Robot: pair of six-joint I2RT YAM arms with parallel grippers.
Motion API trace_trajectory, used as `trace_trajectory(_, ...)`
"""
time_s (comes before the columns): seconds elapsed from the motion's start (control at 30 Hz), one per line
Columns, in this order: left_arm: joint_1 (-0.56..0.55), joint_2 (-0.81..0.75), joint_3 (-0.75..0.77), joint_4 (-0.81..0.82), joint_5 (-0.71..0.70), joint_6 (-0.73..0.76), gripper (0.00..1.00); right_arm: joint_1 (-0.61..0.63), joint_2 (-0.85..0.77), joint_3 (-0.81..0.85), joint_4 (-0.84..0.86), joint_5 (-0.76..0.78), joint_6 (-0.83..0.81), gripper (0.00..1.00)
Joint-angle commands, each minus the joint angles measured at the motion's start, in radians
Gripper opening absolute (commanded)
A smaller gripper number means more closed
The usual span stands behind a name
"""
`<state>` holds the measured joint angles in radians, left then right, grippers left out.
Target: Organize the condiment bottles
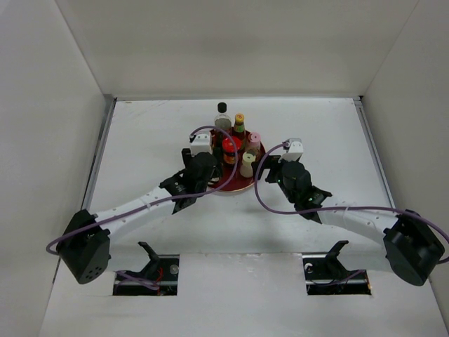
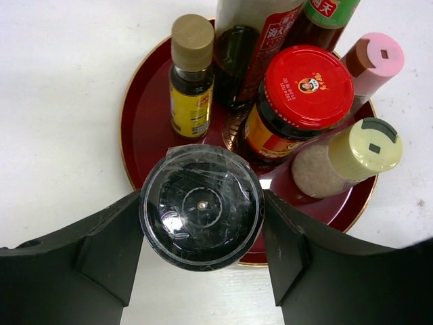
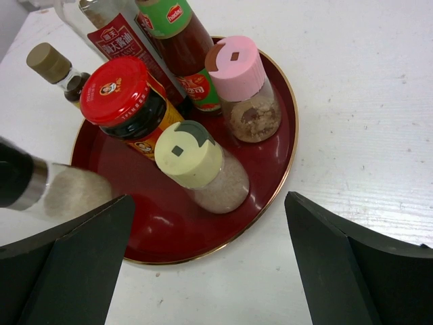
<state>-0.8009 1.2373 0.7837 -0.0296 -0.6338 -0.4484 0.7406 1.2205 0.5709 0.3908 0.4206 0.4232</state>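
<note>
My left gripper [image 2: 201, 223] is shut on a dark-lidded jar [image 2: 201, 206] at the near left rim of the round red tray [image 2: 145, 128]. On the tray stand a small yellow-labelled bottle [image 2: 191, 81], a tall black-capped bottle [image 1: 222, 116], a yellow-capped red sauce bottle [image 1: 239, 123], a red-lidded jar [image 2: 308, 84], a pink-lidded shaker [image 3: 237, 68] and a pale-yellow-lidded shaker [image 3: 189, 156]. My right gripper [image 3: 210, 223] is open and empty, just off the tray's near right rim [image 3: 270, 156], its fingers apart from the pale-yellow-lidded shaker.
The tray [image 1: 238, 184] sits at the middle of the white table, with both arms reaching in from either side. Grey walls close in the table at the left, right and back. Two dark slots lie at the near edge [image 1: 144, 277].
</note>
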Motion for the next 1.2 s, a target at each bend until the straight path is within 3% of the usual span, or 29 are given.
trace_trajectory(0.0,0.002,0.011,0.003,0.181,0.009,0.01,0.39,0.004,0.008,0.012,0.066,-0.009,0.003,1.0)
trace_trajectory(0.27,0.021,0.096,-0.047,0.269,0.016,0.039,0.41,0.004,0.011,0.012,0.069,-0.009,0.003,1.0)
trace_trajectory(0.4,0.018,0.14,-0.075,0.298,-0.001,0.042,0.49,0.004,0.007,0.009,0.069,-0.009,0.003,1.0)
trace_trajectory(0.57,0.009,0.122,-0.106,0.33,-0.004,0.043,0.81,0.004,0.002,0.007,0.071,-0.008,0.003,1.0)
trace_trajectory(0.6,0.007,0.108,-0.109,0.33,-0.006,0.043,1.0,0.004,-0.004,0.004,0.074,-0.006,0.005,1.0)
trace_trajectory(0.9,0.004,-0.159,-0.17,0.307,-0.067,0.036,1.0,-0.001,-0.09,-0.039,0.114,0.041,0.0,1.0)
trace_trajectory(1.0,-0.001,-0.319,-0.244,0.327,-0.168,0.01,1.0,0.003,-0.11,-0.042,0.115,0.119,-0.018,1.0)
trace_trajectory(1.17,0.033,-0.58,-0.397,0.304,-0.187,-0.065,1.0,0.006,-0.096,-0.042,0.123,0.225,-0.02,1.0)
